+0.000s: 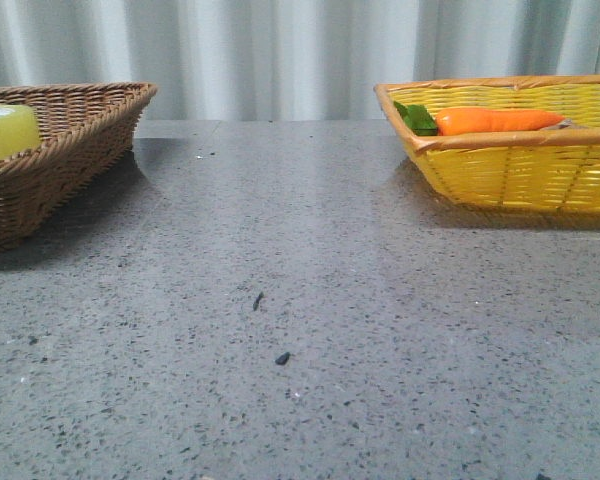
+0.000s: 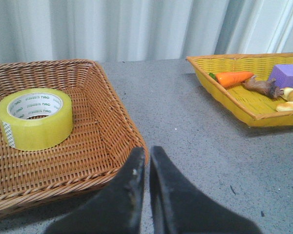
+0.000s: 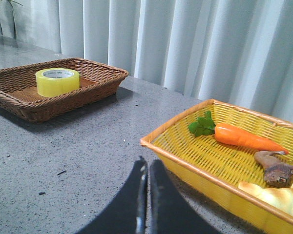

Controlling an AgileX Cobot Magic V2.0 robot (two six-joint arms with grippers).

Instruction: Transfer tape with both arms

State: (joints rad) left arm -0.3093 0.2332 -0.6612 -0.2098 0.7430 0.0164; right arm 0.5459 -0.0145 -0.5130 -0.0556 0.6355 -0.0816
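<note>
The tape (image 2: 35, 118), a yellow roll with a white core printed in green, lies flat in the brown wicker basket (image 2: 107, 122). It also shows in the front view (image 1: 6, 132) at the far left and in the right wrist view (image 3: 57, 81). My left gripper (image 2: 147, 156) is shut and empty, above the table beside the brown basket's near corner. My right gripper (image 3: 148, 166) is shut and empty, above the table beside the yellow basket (image 3: 185, 156). Neither gripper shows in the front view.
The yellow basket (image 1: 520, 165) at the right holds an orange carrot (image 1: 495, 121) with green leaves, a purple block (image 2: 285, 75), a brown toy (image 3: 276, 168) and a bread-like piece (image 3: 273, 195). Grey curtains hang behind the grey table (image 1: 300, 330).
</note>
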